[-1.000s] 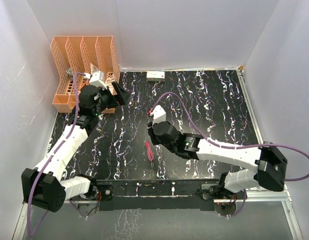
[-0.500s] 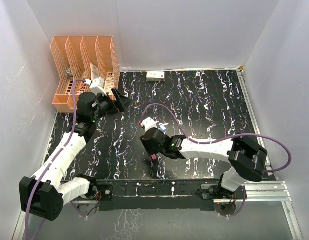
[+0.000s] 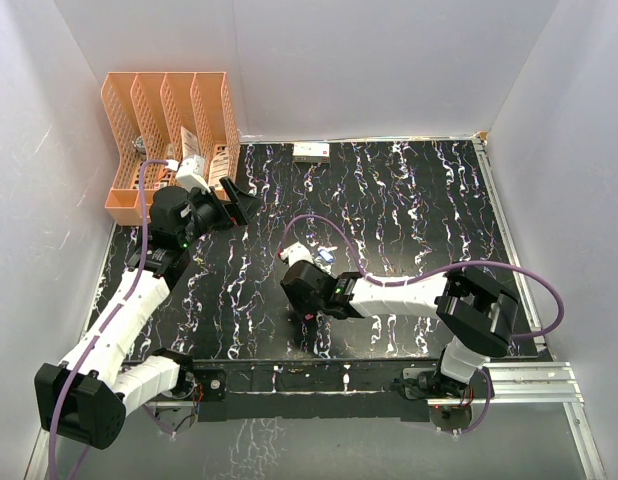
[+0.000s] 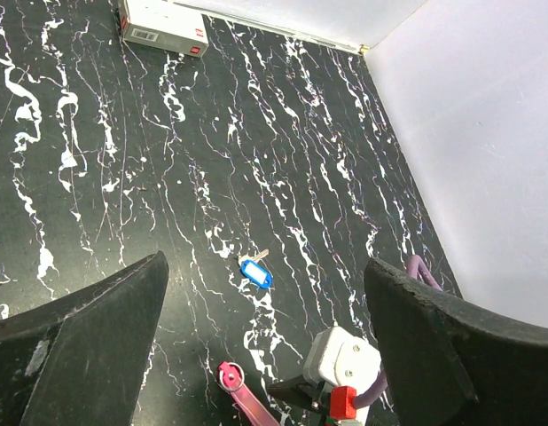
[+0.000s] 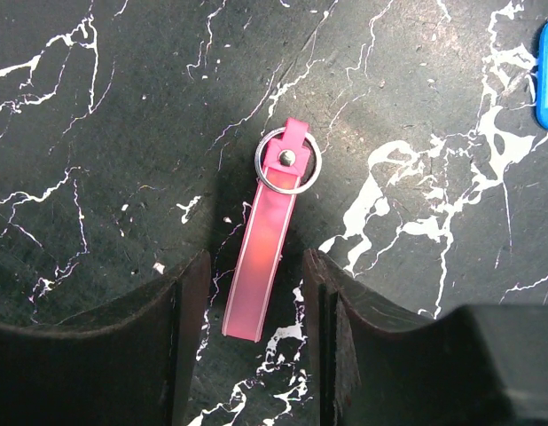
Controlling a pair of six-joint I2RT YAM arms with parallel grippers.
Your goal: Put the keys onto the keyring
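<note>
Now, one keyring (image 5: 261, 257) between parted right jaws, one blue key (image 4: 255, 273) nearby, left jaws wide, empty.

Bright, even light w/ soft shadows.

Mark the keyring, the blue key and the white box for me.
keyring (image 5: 261, 257): right wrist view, middle of the pink strap.
blue key (image 4: 256, 274): left wrist view, on its blue head.
white box (image 4: 168, 19): left wrist view, its top face.

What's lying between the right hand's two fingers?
The keyring: its strap lies flat on the table between the right hand's fingers, seen in the right wrist view.
</note>
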